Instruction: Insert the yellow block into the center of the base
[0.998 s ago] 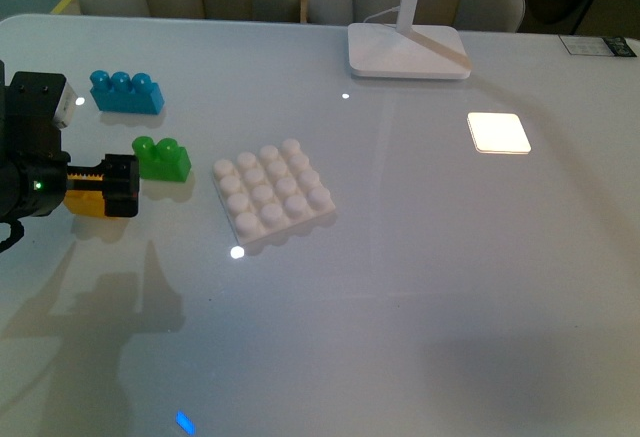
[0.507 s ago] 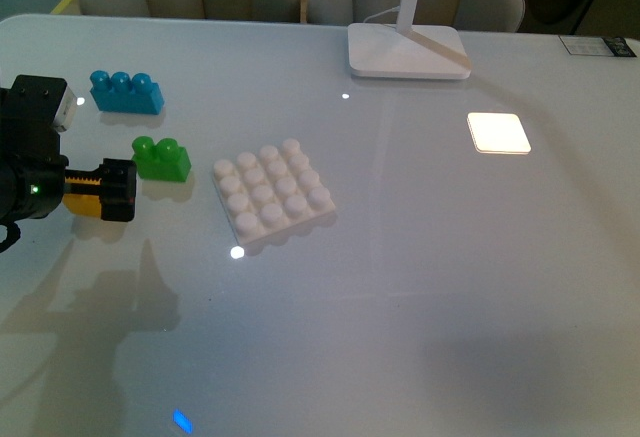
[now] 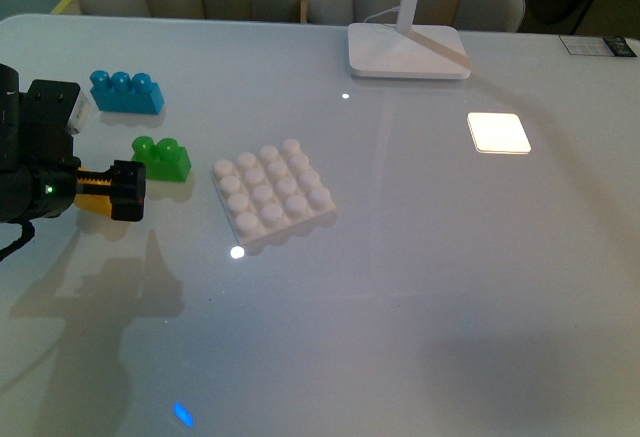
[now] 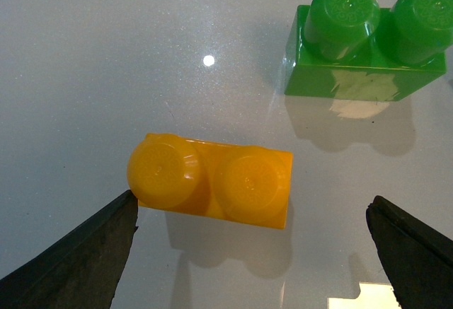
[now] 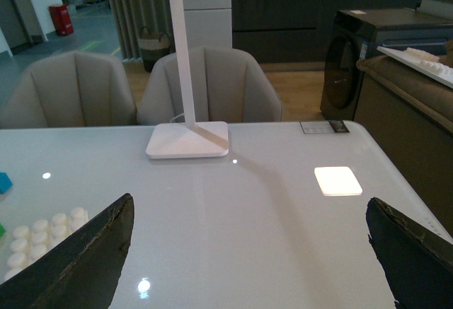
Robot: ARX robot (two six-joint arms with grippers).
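Hovering with jaws spread wide over the yellow block [image 4: 212,180], which lies on the table [image 4: 106,54] near the green brick [image 4: 368,47], the left gripper [image 4: 251,206] probably needs centring before it descends to pinch squarely for the base [image 3: 272,193].

Shows the left gripper [image 4: 251,235] spread wide, pointing down, apparently low over the desk [image 4: 85,47]; shows the right gripper [image 5: 248,252] likewise parted, held level, facing forward.

Base [image 3: 272,193] mid-table; 2-stud brick [image 3: 163,158] left of it; 3-stud brick [image 3: 126,92] behind that; block [image 4: 212,182] apparently front-left.
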